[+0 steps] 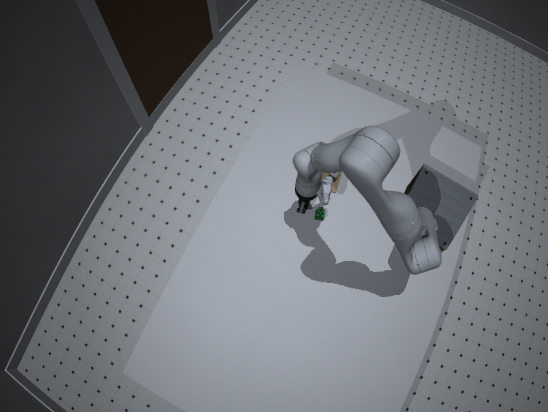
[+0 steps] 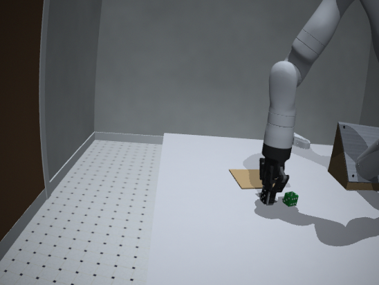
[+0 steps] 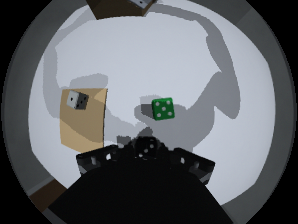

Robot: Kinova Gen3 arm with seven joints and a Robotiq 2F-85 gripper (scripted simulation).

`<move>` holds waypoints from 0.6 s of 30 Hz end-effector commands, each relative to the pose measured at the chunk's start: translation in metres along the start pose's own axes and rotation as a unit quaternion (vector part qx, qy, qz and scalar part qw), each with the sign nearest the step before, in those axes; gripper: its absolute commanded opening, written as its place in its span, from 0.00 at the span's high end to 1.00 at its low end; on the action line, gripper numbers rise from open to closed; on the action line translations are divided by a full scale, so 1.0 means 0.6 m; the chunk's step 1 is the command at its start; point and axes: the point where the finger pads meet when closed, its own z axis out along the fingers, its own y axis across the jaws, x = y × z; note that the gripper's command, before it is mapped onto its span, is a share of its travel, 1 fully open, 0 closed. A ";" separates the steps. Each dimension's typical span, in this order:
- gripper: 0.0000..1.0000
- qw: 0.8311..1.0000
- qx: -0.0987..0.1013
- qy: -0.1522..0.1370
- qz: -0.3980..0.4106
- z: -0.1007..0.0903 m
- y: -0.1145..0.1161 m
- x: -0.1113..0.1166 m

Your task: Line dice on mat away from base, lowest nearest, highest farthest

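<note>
My gripper (image 2: 269, 200) points straight down at the table and is shut on a black die (image 2: 264, 196) with white pips; the die also shows in the wrist view (image 3: 145, 149) between the fingers. A green die (image 2: 290, 198) sits on the table just to the right of the gripper, apart from it; it also shows in the top view (image 1: 320, 214) and the wrist view (image 3: 162, 108). A tan mat (image 2: 246, 178) lies flat just behind the gripper. A white die (image 3: 79, 100) rests on the mat near its far corner. In the top view the arm hides most of the mat.
A wedge-shaped grey and brown stand (image 2: 354, 160) holds the robot's base at the right. A white, dotted floor (image 2: 86, 214) lies to the left of the table edge, with grey walls behind.
</note>
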 end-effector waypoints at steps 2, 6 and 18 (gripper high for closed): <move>0.74 1.000 0.001 -0.002 0.000 -0.012 -0.001 -0.001; 0.74 1.000 0.001 -0.002 0.000 -0.038 -0.001 -0.001; 0.74 1.000 0.001 -0.002 0.000 -0.129 -0.001 -0.001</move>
